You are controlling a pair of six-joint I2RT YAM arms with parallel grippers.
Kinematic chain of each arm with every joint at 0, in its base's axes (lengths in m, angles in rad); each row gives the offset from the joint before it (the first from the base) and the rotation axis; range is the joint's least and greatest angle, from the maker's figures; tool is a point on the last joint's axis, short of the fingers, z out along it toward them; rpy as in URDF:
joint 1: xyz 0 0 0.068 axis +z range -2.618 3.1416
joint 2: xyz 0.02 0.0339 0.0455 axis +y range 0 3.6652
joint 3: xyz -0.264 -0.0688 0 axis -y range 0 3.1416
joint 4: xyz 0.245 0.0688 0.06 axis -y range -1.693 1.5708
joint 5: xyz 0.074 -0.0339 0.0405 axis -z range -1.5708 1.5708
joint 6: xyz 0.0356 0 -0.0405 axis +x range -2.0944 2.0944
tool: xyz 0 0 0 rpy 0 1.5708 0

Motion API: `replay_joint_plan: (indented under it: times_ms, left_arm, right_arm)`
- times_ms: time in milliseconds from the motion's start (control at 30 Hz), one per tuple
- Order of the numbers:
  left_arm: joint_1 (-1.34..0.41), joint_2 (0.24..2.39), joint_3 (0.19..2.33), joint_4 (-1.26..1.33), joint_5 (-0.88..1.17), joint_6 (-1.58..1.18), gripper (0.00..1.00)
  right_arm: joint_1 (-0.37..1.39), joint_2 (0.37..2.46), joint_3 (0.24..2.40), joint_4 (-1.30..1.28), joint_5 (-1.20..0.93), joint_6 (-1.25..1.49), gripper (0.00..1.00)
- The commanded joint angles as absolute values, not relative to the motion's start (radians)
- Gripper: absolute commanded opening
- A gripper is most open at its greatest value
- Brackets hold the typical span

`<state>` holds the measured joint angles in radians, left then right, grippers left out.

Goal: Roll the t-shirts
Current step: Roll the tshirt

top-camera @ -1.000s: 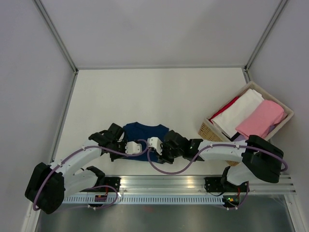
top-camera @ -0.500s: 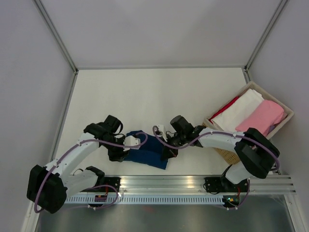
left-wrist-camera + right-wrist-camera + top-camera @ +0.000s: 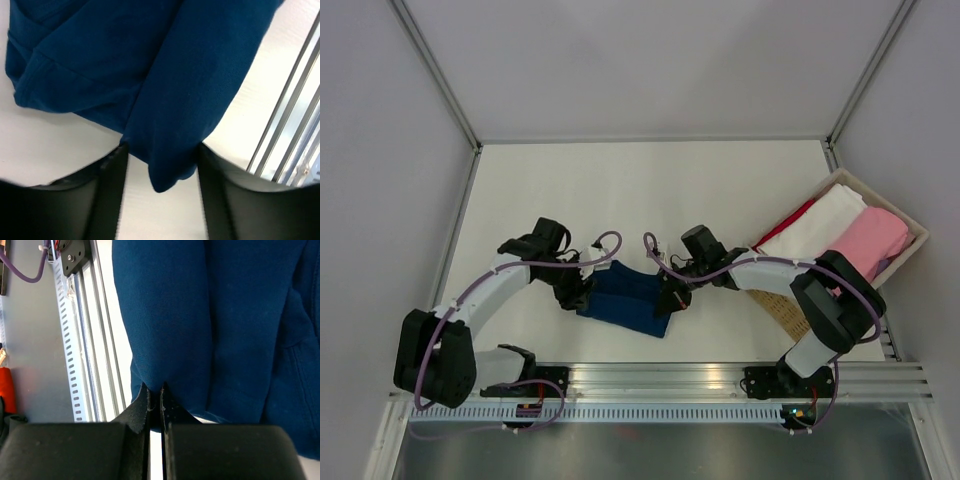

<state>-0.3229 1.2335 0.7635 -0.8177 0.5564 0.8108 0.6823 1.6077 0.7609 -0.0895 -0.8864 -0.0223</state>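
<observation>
Navy t-shirt lies loosely folded on the near middle of the counter, its right edge pinched in the closed right gripper, the left gripper spread open around its left fold, while the wicker basket at the right holds a white cloth, a pink cloth and a red cloth.

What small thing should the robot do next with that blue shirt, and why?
Probably open the right gripper and back it off. It is shut on the edge of the navy t-shirt, while the left gripper stands open around a fold, and the shirt already lies bundled on the table.
</observation>
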Motion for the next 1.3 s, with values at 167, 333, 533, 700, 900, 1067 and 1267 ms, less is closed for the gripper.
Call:
replay_joint_plan:
  times_ms: [167,333,533,700,900,1067,1267]
  left_arm:
    - [-0.278,1.272,0.781,-0.839,0.627,0.787,0.02]
    - [-0.276,1.154,0.791,-1.11,0.647,0.948,0.02]
    - [-0.273,1.155,0.867,-1.21,0.661,0.965,0.02]
    - [-0.241,1.364,0.893,-1.045,0.6,0.83,0.09]
    - [-0.158,1.593,0.92,-0.925,0.523,0.733,0.08]
    - [-0.147,1.615,0.905,-0.894,0.534,0.721,0.1]
    - [-0.147,1.595,0.896,-0.887,0.552,0.718,0.12]
  right_arm:
    - [0.669,1.597,0.785,-0.096,-0.846,-0.003,0.0]
    - [0.739,1.531,0.743,-0.124,-0.88,0.086,0.0]
    - [0.746,1.495,0.692,-0.035,-1.0,0.173,0.0]
    - [0.68,1.63,0.758,-0.101,-0.965,0.092,0.0]
    - [0.637,1.729,0.798,-0.018,-0.827,0.135,0.05]
    - [0.634,1.658,0.804,-0.052,-0.654,0.103,0.19]
    - [0.742,1.409,0.79,-0.158,-0.343,-0.038,0.38]
